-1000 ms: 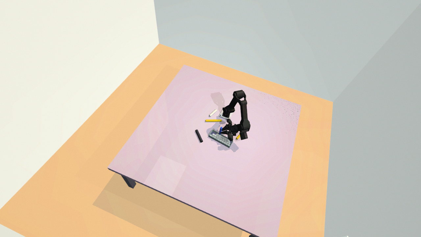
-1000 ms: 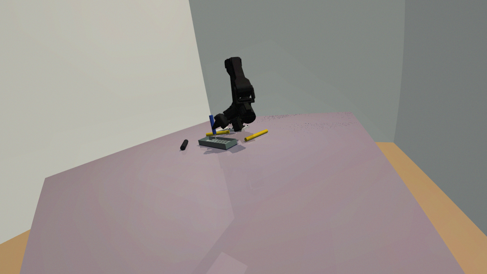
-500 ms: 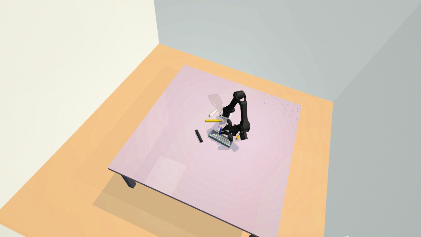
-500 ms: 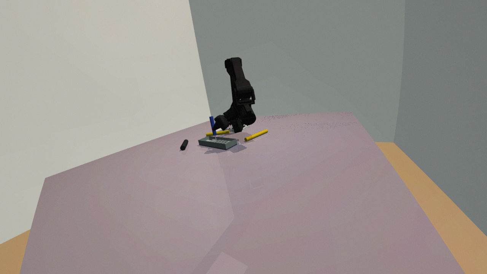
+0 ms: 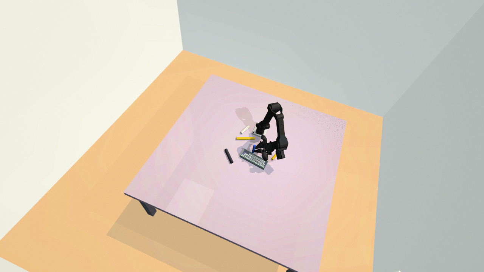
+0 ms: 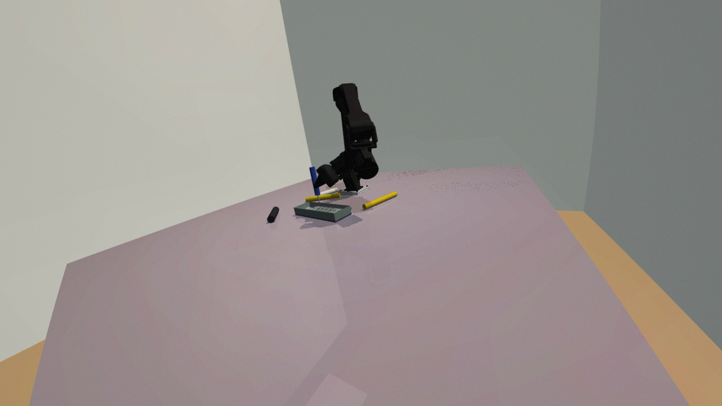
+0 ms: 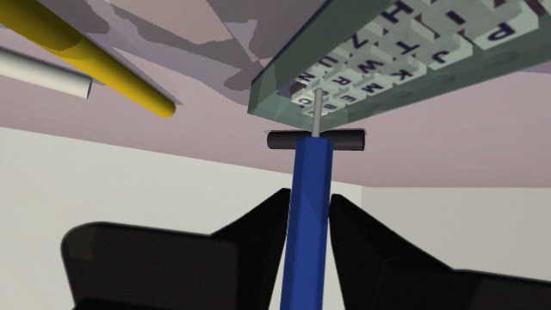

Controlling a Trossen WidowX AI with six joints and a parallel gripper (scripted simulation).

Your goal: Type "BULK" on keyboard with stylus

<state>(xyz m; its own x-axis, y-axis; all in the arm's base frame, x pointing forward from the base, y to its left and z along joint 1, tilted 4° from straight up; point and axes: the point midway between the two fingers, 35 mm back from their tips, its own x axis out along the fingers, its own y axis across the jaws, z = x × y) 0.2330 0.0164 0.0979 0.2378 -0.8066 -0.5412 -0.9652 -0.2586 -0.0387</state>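
My gripper [image 7: 309, 200] is shut on the blue stylus [image 7: 311, 224] [image 5: 253, 148] [image 6: 313, 180], which stands nearly upright with its thin grey tip down. The tip reaches toward the keyboard [image 7: 281, 51] [image 5: 264, 168] [image 6: 315, 213], a green-grey tray with white letter keys. In the wrist view the tip overlaps the S key, near R, N, C, B and E. I cannot tell if it touches a key. The U key [image 7: 325, 61] and the K key [image 7: 402, 75] show in the wrist view. The L key is mostly hidden behind the tip.
A black cylinder [image 5: 228, 155] [image 6: 273, 214] [image 7: 344, 139] lies beyond the keyboard's end. A yellow rod [image 5: 245, 138] [image 7: 125, 82] and a white rod [image 5: 244, 129] [image 7: 52, 73] lie near the arm's base. Another yellow rod [image 6: 380, 200] lies on the keyboard's other side.
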